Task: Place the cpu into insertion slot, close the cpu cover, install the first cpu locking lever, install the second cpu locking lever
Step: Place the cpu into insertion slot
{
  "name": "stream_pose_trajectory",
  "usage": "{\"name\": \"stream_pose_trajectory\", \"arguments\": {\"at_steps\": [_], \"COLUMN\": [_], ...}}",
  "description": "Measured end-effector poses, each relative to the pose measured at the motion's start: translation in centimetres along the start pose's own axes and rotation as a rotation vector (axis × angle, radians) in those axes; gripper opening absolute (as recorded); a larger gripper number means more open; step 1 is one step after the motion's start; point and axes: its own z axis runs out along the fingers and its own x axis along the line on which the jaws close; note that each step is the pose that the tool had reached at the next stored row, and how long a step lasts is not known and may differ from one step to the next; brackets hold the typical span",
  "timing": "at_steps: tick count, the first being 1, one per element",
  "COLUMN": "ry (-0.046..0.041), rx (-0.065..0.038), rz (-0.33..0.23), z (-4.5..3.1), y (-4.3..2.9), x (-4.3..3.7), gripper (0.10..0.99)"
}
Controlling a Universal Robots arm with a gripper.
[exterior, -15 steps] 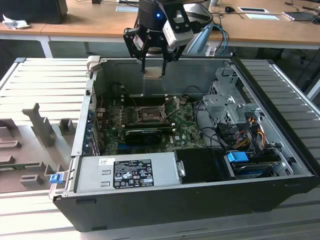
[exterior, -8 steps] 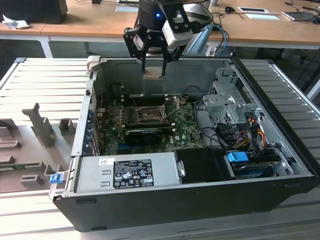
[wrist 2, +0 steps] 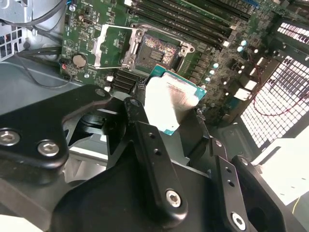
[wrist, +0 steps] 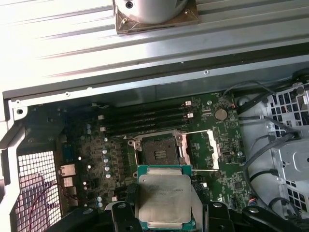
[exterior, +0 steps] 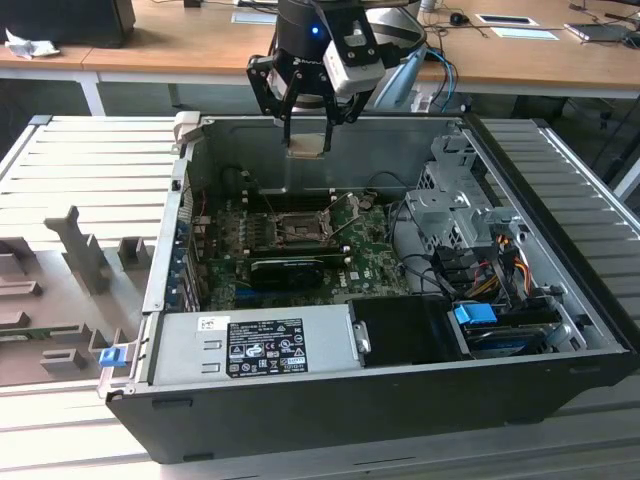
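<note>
While the pincer (exterior: pixel 307 138) clamps the cpu (wrist: pixel 163 200) by its edges, well above the bare insertion slot (wrist: pixel 158 150), I reckon a tilted or offset descent could jam a corner on its rim

Looks like a robotics lab or electronics workshop: opened black computer case (exterior: pixel 330 400) lying on a ribbed metal table (exterior: pixel 100 160), grey moulded fixtures (exterior: pixel 85 255) set beside it, long wooden tables (exterior: pixel 180 40) behind carrying papers (exterior: pixel 505 19).
</note>
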Motion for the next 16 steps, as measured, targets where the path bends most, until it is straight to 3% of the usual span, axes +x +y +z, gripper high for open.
{"name": "stream_pose_trajectory", "arguments": {"at_steps": [16], "ry": [-0.0054], "rx": [-0.001], "rz": [0.06], "z": [0.07], "y": [0.0], "x": [0.0], "gripper": [0.525]}}
